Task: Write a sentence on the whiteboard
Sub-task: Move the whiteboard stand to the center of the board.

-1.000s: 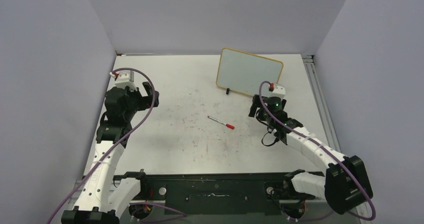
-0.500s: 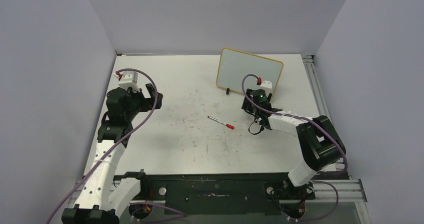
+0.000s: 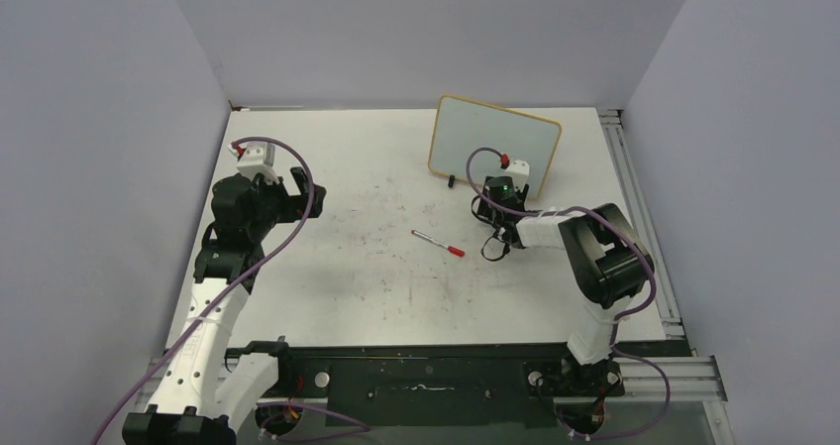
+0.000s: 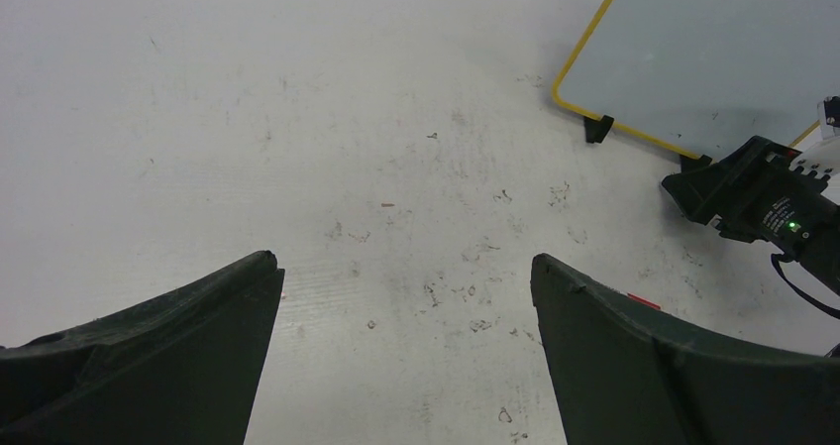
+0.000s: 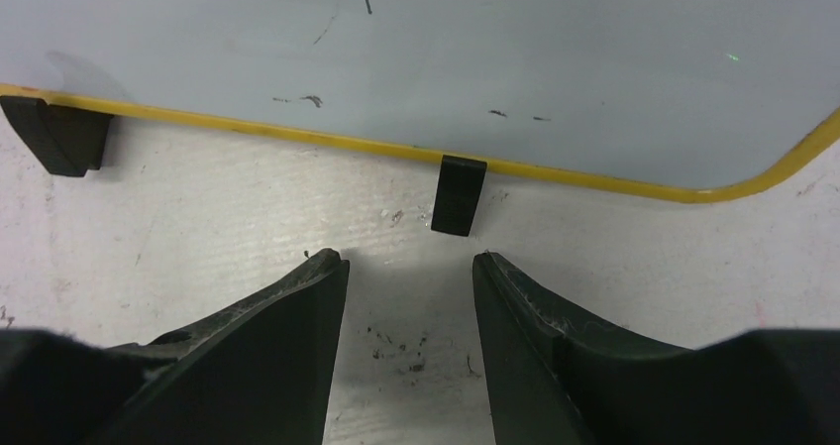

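Note:
The whiteboard [image 3: 490, 143] stands tilted on two black feet at the back right, with a pale face and a thin yellow frame. The sentence is out of view; the whiteboard's face [image 5: 495, 49] carries only a few faint dark strokes. My right gripper [image 3: 487, 199] hovers low just in front of the board's lower edge. In the right wrist view the right gripper [image 5: 409, 262] points at one black foot [image 5: 459, 195], jaws partly apart with only bare table between them. My left gripper [image 3: 305, 195] is wide open over the left of the table, empty in its own view [image 4: 404, 267].
A marker [image 3: 439, 243] with a red cap lies on the table's middle, left of the right gripper. Faint scribble marks [image 4: 475, 257] dot the tabletop. Grey walls close in the table, and a metal rail [image 3: 634, 197] runs along its right edge.
The right arm folded and carried its gripper left and down to the board's lower edge, while its jaws narrowed. The left gripper shifted slightly right.

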